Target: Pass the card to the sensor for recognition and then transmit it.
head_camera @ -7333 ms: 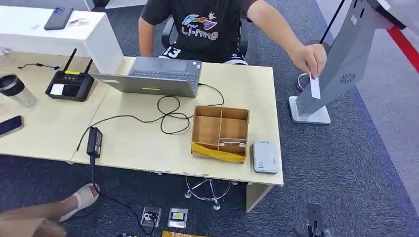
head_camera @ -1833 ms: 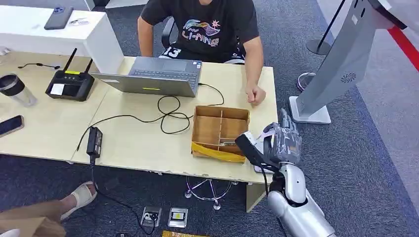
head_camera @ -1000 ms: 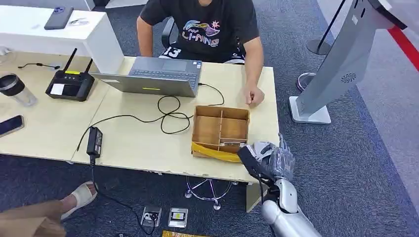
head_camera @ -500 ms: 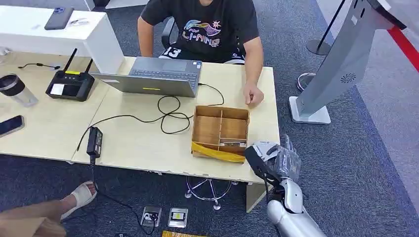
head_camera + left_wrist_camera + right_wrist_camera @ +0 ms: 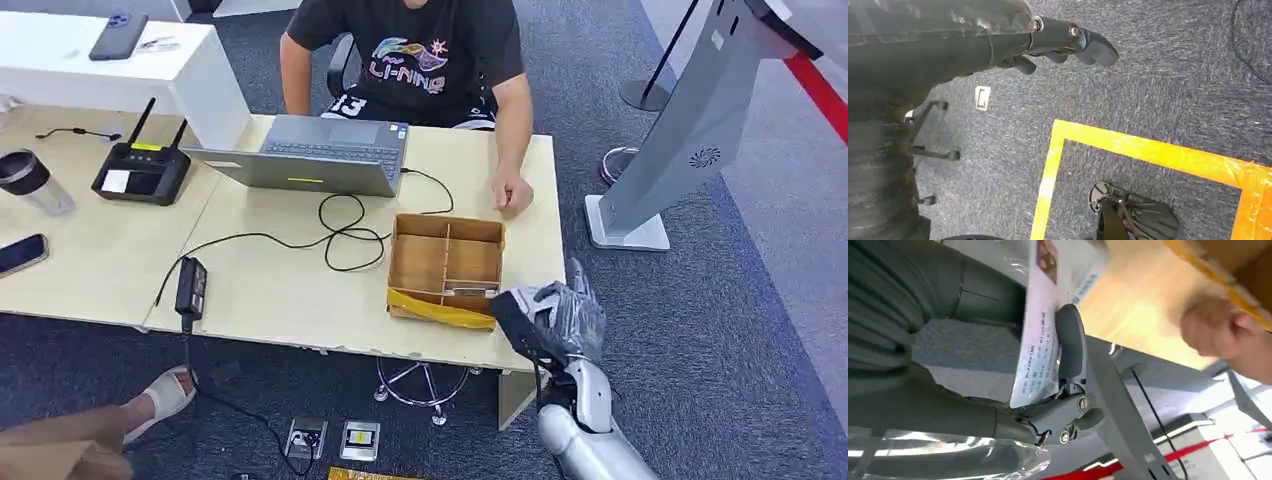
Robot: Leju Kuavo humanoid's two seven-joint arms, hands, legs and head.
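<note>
Wooden tray [image 5: 446, 262] on desk [image 5: 290, 290], laptop [image 5: 310, 155] behind (person's side)

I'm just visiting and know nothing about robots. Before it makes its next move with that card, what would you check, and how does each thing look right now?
1. Card held by the right hand: ok, pinched between thumb and fingers in the right wrist view.
2. Card over the sensor: cannot tell; the hand hides the table's right front corner.
3. Person's hand out of the way: ok, resting on the table beyond the wooden box.
4. Left hand free: ok, holds nothing, hanging over the carpet.
5. Card print facing the correct way: cannot tell.
</note>
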